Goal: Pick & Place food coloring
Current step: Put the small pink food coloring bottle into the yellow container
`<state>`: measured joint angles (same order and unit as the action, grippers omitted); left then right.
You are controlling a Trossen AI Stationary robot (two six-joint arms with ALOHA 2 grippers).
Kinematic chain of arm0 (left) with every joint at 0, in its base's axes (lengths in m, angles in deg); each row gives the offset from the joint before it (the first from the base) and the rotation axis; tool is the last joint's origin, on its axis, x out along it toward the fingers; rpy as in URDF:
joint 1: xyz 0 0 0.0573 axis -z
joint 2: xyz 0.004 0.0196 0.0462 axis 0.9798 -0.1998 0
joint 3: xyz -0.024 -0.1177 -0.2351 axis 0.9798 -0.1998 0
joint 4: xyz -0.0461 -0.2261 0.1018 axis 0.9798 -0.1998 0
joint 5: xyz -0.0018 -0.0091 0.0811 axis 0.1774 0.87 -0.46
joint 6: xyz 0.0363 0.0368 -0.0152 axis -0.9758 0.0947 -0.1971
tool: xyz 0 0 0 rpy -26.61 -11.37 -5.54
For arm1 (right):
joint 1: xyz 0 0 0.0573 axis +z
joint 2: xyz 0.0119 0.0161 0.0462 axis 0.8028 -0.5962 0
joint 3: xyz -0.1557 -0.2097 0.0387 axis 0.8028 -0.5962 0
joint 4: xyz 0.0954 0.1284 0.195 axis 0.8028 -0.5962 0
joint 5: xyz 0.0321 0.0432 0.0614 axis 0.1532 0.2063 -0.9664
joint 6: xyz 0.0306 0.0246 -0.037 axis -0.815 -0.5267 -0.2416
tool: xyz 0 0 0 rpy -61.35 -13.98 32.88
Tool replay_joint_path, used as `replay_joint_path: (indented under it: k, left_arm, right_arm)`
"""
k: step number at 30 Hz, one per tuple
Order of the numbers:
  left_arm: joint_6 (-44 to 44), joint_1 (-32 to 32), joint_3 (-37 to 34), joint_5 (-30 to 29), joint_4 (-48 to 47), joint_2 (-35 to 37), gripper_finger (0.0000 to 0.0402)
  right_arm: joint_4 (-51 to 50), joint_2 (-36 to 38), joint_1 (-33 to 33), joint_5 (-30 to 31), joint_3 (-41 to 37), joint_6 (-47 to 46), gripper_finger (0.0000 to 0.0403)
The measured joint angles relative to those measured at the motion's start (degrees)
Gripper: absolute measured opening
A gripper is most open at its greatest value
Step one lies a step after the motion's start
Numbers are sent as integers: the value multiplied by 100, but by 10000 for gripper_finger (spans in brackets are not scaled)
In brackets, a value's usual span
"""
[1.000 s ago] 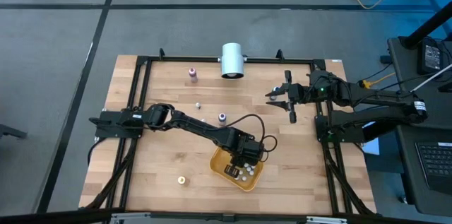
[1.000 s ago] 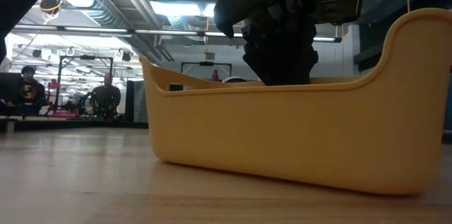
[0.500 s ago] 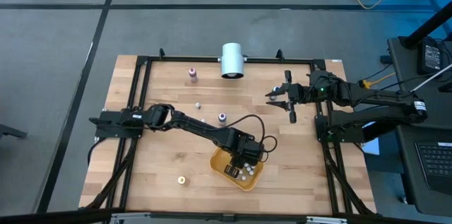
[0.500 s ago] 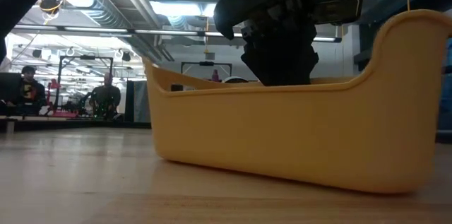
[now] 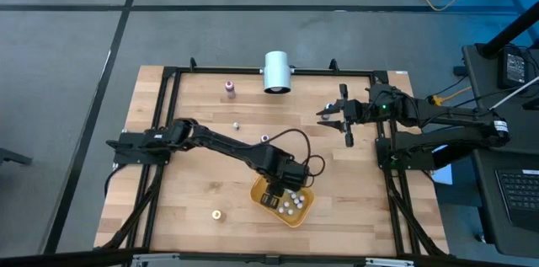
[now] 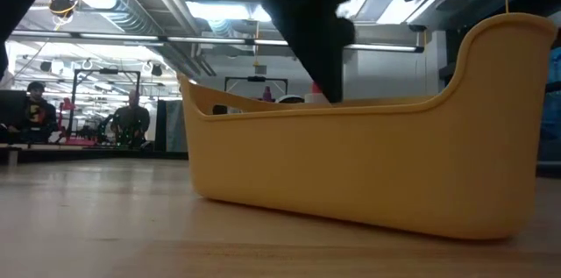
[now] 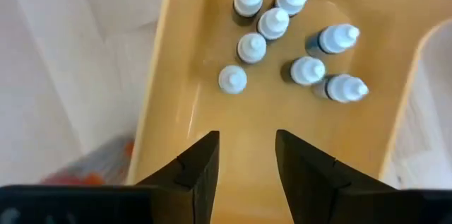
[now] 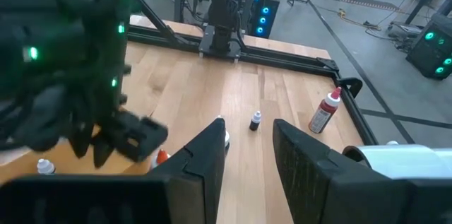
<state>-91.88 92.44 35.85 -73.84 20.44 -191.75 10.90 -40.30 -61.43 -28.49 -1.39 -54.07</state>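
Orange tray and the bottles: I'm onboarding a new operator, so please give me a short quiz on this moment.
1. True or false: the left arm's fingers grip a bottle.
2. How many bottles lie in the tray, by the left wrist view?
3. Where is the white cylinder? A in the tray; B at the table's edge; C between the right arm's fingers.
Key: 1 false, they are open and empty; 2 eight; 3 B.

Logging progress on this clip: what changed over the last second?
The left gripper, open and empty, has shifted toward the left end of the orange tray and lifted, uncovering the bottles inside. The tray, the loose bottles on the table and the waiting right gripper stayed put.
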Motion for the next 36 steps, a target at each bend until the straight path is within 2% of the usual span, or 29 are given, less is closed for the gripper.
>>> replay_joint_path:
  k: [6,15,27,36]
  left_arm:
    - [394,74,11,-341,-506,720,135]
    - [1064,-13,21,-1222,-1305,1760,136]
    - [1217,-128,26,-1930,-2422,2909,136]
    - [1104,-449,28,-2129,-2830,3780,136]
  right_arm:
    - [-85,-2,2,2,-4,0,123]
    - [-86,-2,2,2,-4,0,123]
    - [-107,-1,2,1,-4,1,123]
    - [-107,-2,2,2,-4,0,123]
